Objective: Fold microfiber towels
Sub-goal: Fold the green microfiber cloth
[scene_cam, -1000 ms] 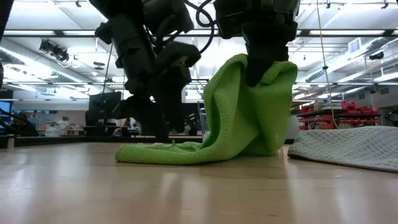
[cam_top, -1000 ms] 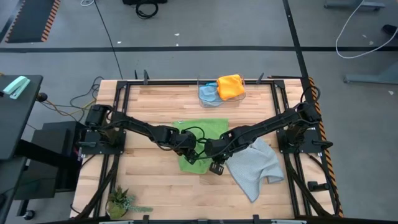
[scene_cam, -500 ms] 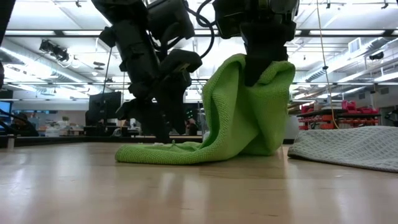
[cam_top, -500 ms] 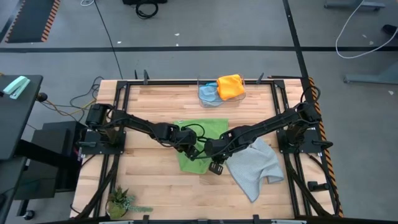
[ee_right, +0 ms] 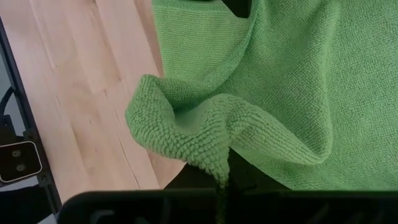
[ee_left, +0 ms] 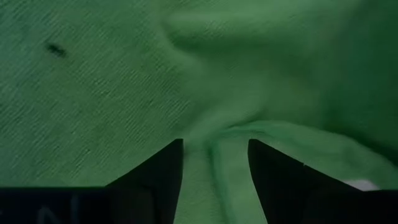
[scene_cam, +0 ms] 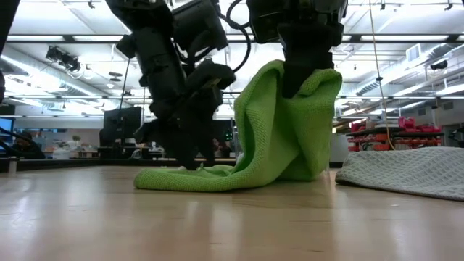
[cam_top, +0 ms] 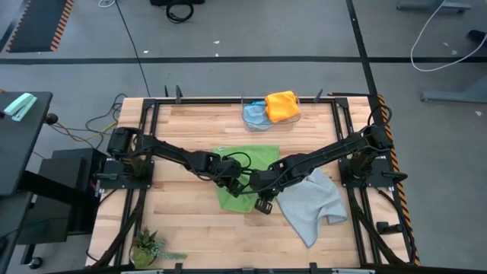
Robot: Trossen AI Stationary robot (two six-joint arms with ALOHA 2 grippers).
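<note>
The bright green towel (cam_top: 247, 164) lies in the middle of the table, its far part flat on the wood. My right gripper (cam_top: 257, 183) is shut on the towel's near right part and holds it up as a peak (scene_cam: 290, 116). My left gripper (scene_cam: 190, 159) is open and points down at the towel's flat left part, with a raised ridge of cloth (ee_left: 217, 162) between its fingers. The light grey towel (cam_top: 312, 199) lies crumpled to the right. The light blue towel (cam_top: 255, 114) and the yellow-orange towel (cam_top: 283, 105) sit in a clear bin at the far edge. My left gripper's fingers (ee_left: 158, 177) stand on either side of the ridge, coming from above; I cannot tell whether they touch the cloth. My right gripper pinches a bunched fold of the green towel (ee_right: 217, 163) between its two fingers, from above. The cloth hangs slack below it in several layers (scene_cam: 279, 145), and its lower part runs onto the table.
The clear bin (cam_top: 245, 100) stands at the far edge. A small potted plant (cam_top: 148, 247) is at the near left corner. Bare wood (cam_top: 183, 221) lies near and left of the green towel. The grey towel's edge (scene_cam: 406, 177) lies close to the right.
My left gripper has barely moved and is still just over the green towel's flat part. My right gripper has kept the lifted peak almost where it was.
</note>
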